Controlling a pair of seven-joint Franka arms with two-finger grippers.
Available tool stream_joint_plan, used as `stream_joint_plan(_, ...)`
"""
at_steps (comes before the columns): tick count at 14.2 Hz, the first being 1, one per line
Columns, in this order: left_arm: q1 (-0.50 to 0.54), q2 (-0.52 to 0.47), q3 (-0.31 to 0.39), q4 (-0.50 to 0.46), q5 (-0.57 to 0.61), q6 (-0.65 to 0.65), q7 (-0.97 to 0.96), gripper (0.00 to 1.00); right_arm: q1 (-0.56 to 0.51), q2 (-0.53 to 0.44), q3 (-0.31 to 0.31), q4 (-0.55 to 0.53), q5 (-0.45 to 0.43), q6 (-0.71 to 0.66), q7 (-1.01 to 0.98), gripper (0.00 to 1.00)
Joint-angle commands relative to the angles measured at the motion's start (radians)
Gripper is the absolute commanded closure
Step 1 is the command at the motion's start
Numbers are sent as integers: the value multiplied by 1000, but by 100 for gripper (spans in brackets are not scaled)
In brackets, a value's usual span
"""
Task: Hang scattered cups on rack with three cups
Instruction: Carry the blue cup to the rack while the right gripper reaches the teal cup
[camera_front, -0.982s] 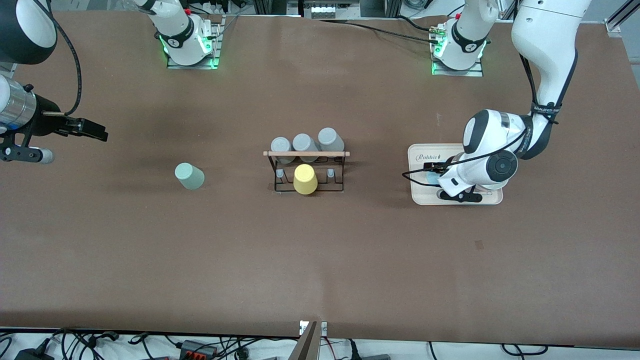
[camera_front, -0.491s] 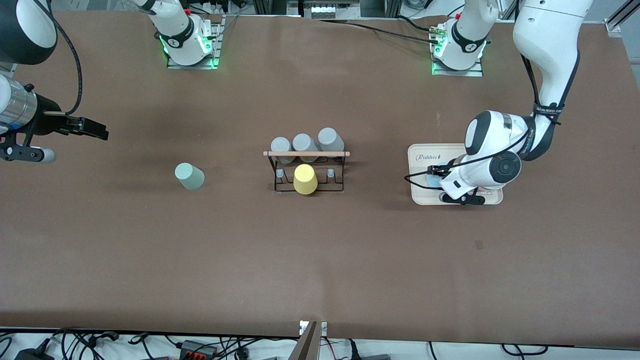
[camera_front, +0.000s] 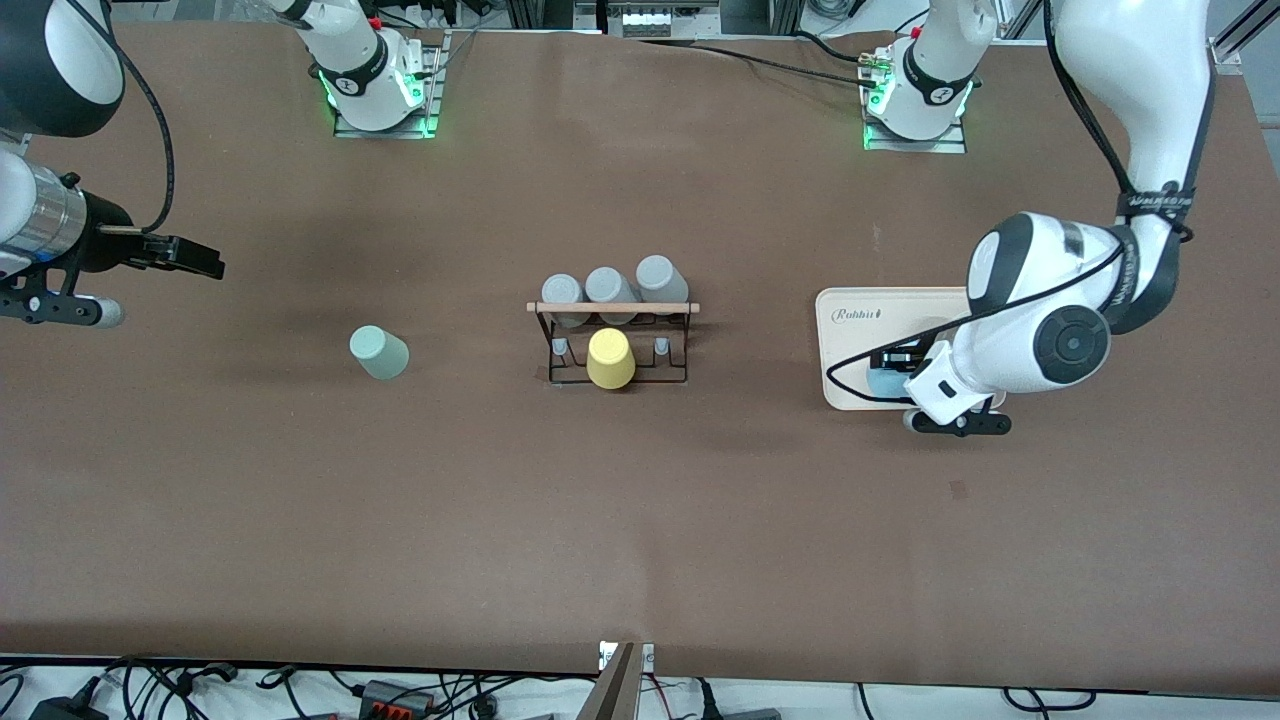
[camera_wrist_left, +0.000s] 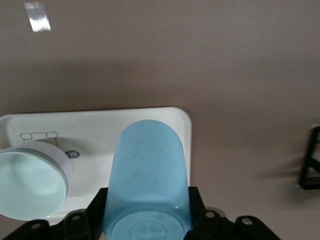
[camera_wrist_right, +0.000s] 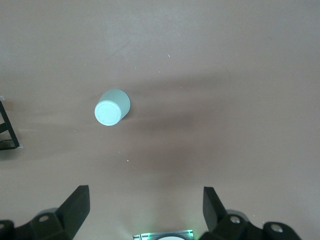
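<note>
Left wrist view shows the left gripper (camera_wrist_left: 145, 220) clamped on the light blue cup (camera_wrist_left: 146, 175), w/ fingers on both sides of it and the cup's closed base facing the camera. Below it sits the beige tray (camera_wrist_left: 125, 120), w/ a round white cup, mouth up, at one end.

Risks, as I judge them:
- Grip looks to sit near the base end of a tapered cup, so it could slip or tilt in the jaws if the arm swings fast toward the rack.
- The cup has to go mouth-down on a short peg; a small misalignment could knock the rack (camera_front: 612, 340) or bump the yellow cup (camera_front: 610, 358) already on it, since the free pegs sit just beside that cup.
- The grey cups (camera_front: 612, 287) crowd the rod on the side away from the front camera, so approach from that side is tight.

Pose: in the front view the left gripper (camera_front: 888, 372) is over the tray (camera_front: 850, 300) edge nearest the front camera, wrist bent and forearm folded back toward its base; cup (camera_front: 884, 380) mostly hidden under the wrist there.

Right gripper (camera_front: 185, 258) hovers at the right arm's end of the table, fingers (camera_wrist_right: 75, 205) spread wide, empty, waiting. The sage green cup (camera_front: 379, 352) stands upside down on the table betw. it and the rack, well apart from both, not yet touched.
</note>
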Motion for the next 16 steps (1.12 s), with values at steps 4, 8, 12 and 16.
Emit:
stream_joint_plan(4,-119,59,0,197,-13,-42,-38,69,0,-62,0,-108,11,62,-17,0)
stream_joint_plan(8,-245,68,3,223,-4,-48,-150,69,18,-81,2,-224,12,219,-17,0)
stream_joint_plan(12,-291,129,0,341,-15,-88,-259,69,62,-93,7,-388,12,477,-17,0)
stream_joint_plan(16,-365,211,0,450,-15,-122,-392,69,101,-39,8,-500,9,721,-70,0)
